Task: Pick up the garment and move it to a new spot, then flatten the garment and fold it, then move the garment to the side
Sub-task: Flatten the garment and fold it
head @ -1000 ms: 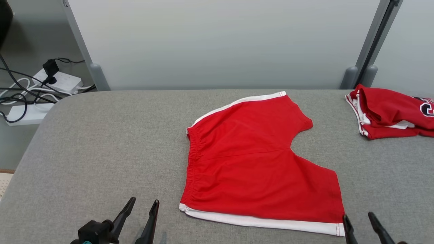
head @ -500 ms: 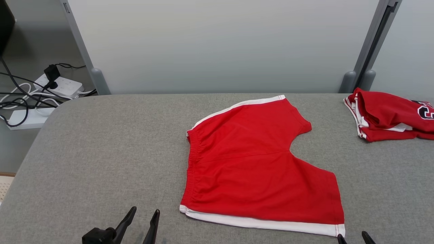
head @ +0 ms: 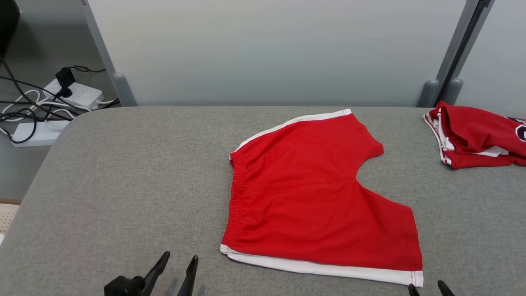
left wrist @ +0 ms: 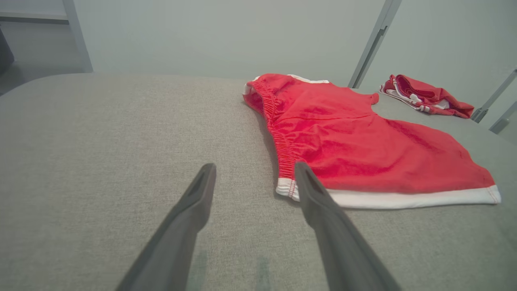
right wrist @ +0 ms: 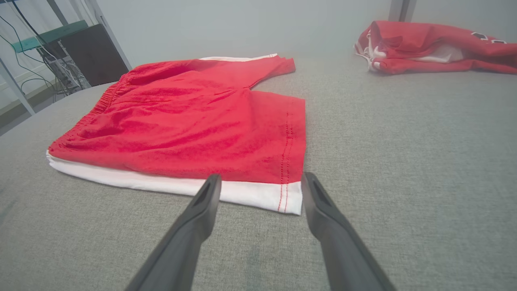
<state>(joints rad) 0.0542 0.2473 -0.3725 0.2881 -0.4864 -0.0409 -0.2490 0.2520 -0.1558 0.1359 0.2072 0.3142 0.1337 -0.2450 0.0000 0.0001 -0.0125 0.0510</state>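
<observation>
As seen from the head cam, the red shorts (head: 312,193) lie spread flat on the gray table (head: 123,185), a bit right of the middle. The elastic waistband faces the left edge and the leg openings face the right edge. One white side stripe runs toward the far edge and the other toward the near edge. A second red garment (head: 476,135) sits bunched at the far right corner, well apart from them. Down at the near edge the left gripper (head: 180,256) has its fingers spread and empty, left of the waistband's near corner. Just the tips of the right gripper (head: 426,285) peek in beside the near hem corner, spread too. Power strips (head: 74,94) sit on the floor off the far left corner.

Left wrist cam: fingers wide apart over bare table, one crossing in front of the striped waistband corner. Can't tell if it touches.

Right wrist cam: fingers spread and empty, with the white hem corner showing between them.
</observation>
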